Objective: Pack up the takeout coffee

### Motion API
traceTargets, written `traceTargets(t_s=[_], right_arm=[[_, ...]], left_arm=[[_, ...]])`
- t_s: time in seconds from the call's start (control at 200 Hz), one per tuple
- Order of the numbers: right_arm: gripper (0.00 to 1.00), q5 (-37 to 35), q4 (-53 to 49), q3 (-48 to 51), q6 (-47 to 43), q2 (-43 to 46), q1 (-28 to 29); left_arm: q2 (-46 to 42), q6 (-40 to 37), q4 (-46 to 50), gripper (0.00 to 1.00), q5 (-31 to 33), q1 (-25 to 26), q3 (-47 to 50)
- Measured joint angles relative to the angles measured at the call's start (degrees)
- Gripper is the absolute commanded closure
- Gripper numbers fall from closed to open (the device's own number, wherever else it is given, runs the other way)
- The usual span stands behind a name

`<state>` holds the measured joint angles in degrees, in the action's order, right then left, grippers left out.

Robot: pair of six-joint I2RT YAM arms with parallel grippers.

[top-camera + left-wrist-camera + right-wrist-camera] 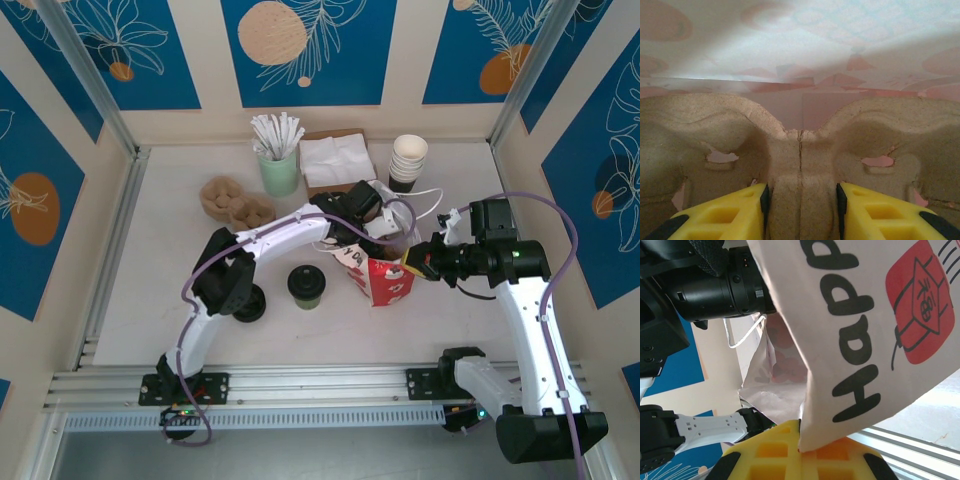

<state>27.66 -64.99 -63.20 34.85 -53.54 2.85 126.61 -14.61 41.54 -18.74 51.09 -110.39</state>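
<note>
The small olive-green paper cup with a round black plastic lid (306,285) stands upright on the pale tabletop (150,230). It is just left of the red-and-white paper bag (385,278) and not touching it. The right pincer (414,262) is clamped tight on the bag's edge. Inside the bag, the left pincer (801,205) is narrowed onto the centre rib of a moulded brown pulp cup carrier (800,145).

The top external camera looked steeply down on the whole white tabletop (150,290). Both wrist cameras sat very close at the red-and-white paper bag (385,280), near mid-frame there: left facing a brown moulded-pulp cup carrier (800,165) inside, right along its printed outside.
</note>
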Motion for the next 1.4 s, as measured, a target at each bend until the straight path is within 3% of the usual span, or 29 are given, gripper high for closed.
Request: traceTargets(t_s=[0.215, 0.61, 0.66, 1.185, 1.4], right_arm=[[1.0, 0.0, 0.1, 0.2, 0.0, 0.0, -0.1], [1.0, -0.4, 0.3, 0.9, 0.0, 1.3, -2.7], [1.0, -0.4, 0.3, 1.0, 0.0, 1.3, -3.0], [1.0, 0.8, -0.2, 1.0, 0.3, 1.4, -5.8], [1.0, 2.8, -0.4, -0.8, 2.1, 1.4, -6.0]], left_arm=[[0.0, -0.9, 0.4, 0.42, -0.1, 0.1, 0.0], [-1.7, -0.8, 5.3, 0.25, -3.8, 0.2, -3.7], [-2.2, -0.7, 5.9, 0.18, -4.2, 0.2, -4.2], [-6.8, -0.2, 9.2, 0.18, -7.6, 0.3, -9.5], [-7.1, 6.9, 8.8, 0.19, -8.9, 0.3, -14.6]])
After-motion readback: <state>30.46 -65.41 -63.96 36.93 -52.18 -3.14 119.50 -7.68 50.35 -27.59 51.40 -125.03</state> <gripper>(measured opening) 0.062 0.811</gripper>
